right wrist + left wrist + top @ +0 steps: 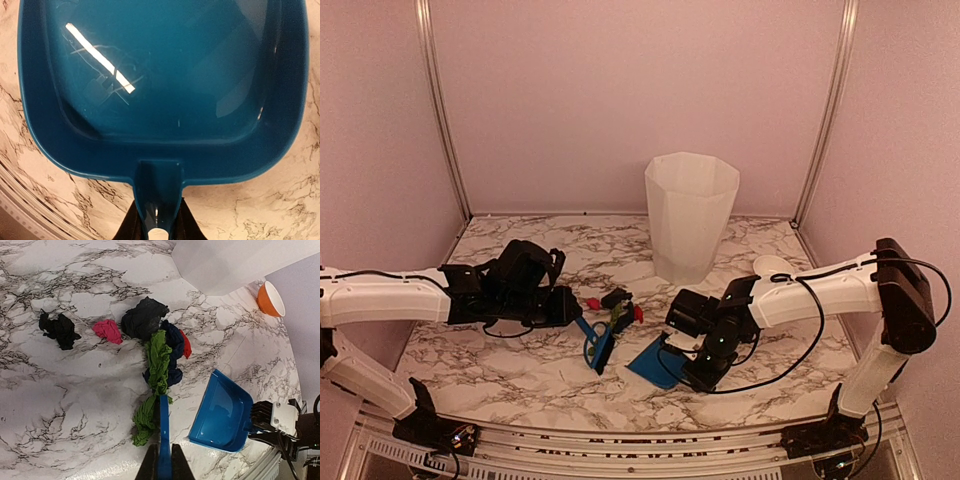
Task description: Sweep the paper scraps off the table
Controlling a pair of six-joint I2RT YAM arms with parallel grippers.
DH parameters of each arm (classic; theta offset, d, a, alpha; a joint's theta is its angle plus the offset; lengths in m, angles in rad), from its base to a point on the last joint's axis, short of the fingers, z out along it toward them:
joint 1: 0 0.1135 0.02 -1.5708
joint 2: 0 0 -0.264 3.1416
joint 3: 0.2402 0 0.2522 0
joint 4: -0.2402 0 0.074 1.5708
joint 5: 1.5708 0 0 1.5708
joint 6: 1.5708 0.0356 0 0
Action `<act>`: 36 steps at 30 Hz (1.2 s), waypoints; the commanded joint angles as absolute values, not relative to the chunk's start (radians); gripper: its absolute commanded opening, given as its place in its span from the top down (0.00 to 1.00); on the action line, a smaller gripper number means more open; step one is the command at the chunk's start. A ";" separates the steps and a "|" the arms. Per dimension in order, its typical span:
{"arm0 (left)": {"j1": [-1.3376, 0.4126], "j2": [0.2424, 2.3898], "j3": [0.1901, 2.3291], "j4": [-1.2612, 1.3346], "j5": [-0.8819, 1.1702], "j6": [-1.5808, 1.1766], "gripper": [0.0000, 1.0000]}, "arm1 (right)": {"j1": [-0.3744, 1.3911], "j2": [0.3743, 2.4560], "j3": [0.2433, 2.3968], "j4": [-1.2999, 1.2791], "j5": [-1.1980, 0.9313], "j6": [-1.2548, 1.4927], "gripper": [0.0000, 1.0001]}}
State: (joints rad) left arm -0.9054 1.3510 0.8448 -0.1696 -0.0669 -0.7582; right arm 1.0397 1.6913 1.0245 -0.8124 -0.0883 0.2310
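Lying on the table (510, 365) in the top view, the scraps (615, 303) are sitting between the left gripper (576, 320) and right gripper (675, 352), nearer than a white bin (690, 215). From the left wrist, clenched fingers (150, 466) are pinching a brush (163, 430) that is reaching the green scraps, with the dustpan (222, 412) lying just right. From the right wrist, that gripper's fingers (129, 227) are clamping the dustpan's handle.

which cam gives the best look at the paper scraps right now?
Left wrist: the paper scraps lie spread out in full colour, black, pink, green, red, dark blue. Top external shows only a small cluster by the brush. Right wrist shows none, just the dustpan filling the frame.
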 commanded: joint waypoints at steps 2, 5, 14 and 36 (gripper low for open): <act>-0.899 1.209 0.850 -0.261 0.004 -0.681 1.00 | 1.046 1.688 1.040 -0.823 -0.086 0.224 1.00; -0.898 1.127 0.861 -0.361 -0.064 -0.657 1.00 | 1.034 1.685 1.032 -0.821 -0.085 0.221 1.00; -0.730 1.198 1.008 -0.521 -0.439 -0.571 1.00 | 1.005 1.688 1.047 -0.830 -0.083 0.200 1.00; -0.670 1.918 1.491 -0.390 -0.092 -0.118 1.00 | 0.923 1.854 1.246 -0.908 -0.084 0.079 1.00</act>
